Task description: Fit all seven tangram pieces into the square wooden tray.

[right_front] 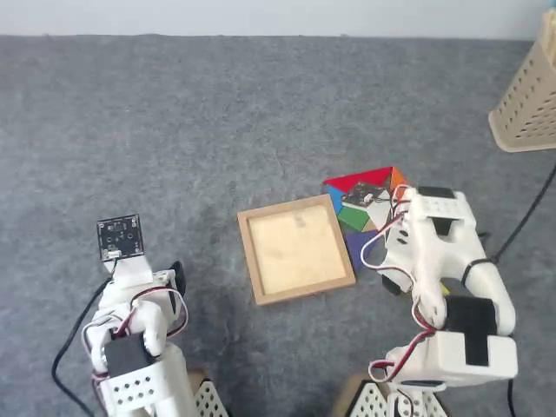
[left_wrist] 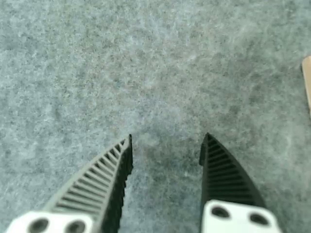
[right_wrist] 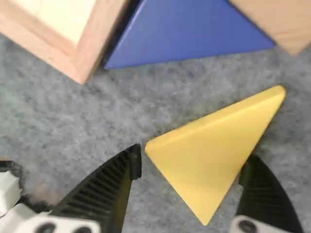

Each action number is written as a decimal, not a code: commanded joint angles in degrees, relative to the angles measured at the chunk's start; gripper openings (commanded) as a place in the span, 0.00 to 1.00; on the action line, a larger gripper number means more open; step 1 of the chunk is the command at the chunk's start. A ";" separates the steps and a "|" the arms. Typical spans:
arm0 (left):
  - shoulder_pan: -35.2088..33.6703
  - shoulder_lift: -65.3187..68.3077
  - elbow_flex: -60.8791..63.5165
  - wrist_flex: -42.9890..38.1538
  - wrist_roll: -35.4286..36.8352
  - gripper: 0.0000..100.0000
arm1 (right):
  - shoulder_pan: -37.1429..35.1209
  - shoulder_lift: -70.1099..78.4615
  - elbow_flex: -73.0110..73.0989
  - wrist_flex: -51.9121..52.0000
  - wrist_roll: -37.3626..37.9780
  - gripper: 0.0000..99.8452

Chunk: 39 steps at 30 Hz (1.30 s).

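Straddling the yellow triangle, the right gripper has fingers spread, pinching nothing. The piece lies around 4 o'clock of the wooden tray. Looks light, stiff, slick, so I'd squeeze opposite edges. And the left gripper gapes empty.

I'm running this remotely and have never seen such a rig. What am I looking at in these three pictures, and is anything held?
Two small robot arms sit side by side at a grey felt-covered table. The high view comes from a fixed camera looking down. In it the square wooden tray lies in the middle with nothing in it, and the coloured tangram pieces lie beside it, under the right arm. A perforated basket stands at the far edge.

The other two pictures come from a camera on each wrist, looking past the fingers. The left gripper is open over bare table. The right gripper is open with a yellow triangle between its fingers, near a blue triangle. Nothing is held.
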 commanded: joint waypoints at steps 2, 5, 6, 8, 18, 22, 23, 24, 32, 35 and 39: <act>0.09 -0.88 -0.75 0.26 -0.26 0.22 | 0.22 -2.51 3.43 -6.02 0.88 0.32; 0.09 -0.88 -0.75 0.26 -0.26 0.22 | 0.31 -2.51 5.45 -8.31 0.88 0.32; 0.09 -0.88 -0.75 0.26 -0.26 0.22 | 0.40 -2.51 5.71 -8.48 0.62 0.32; 0.09 -0.88 -0.75 0.26 -0.26 0.22 | 0.48 -2.51 5.63 -8.66 -1.41 0.28; 0.09 -0.88 -0.75 0.26 -0.26 0.22 | 0.22 -2.51 3.69 -10.24 -16.79 0.02; 0.09 -0.88 -0.75 0.26 -0.26 0.22 | -0.04 -2.59 0.00 -9.89 -24.62 0.01; 0.09 -0.88 -0.75 0.26 -0.26 0.22 | -0.04 -2.59 -0.97 -9.80 -26.02 0.01; 0.09 -0.88 -0.75 0.26 -0.26 0.22 | -0.04 -2.59 -1.85 -9.45 -26.90 0.01; 0.09 -0.88 -0.75 0.26 -0.26 0.22 | 0.57 -3.03 -9.41 5.14 -30.07 0.02; 0.09 -0.88 -0.75 0.26 -0.26 0.22 | 1.71 -3.03 -10.20 5.76 -33.67 0.02; 0.09 -0.88 -0.75 0.26 -0.26 0.22 | 3.74 -3.12 -12.57 5.76 -36.13 0.02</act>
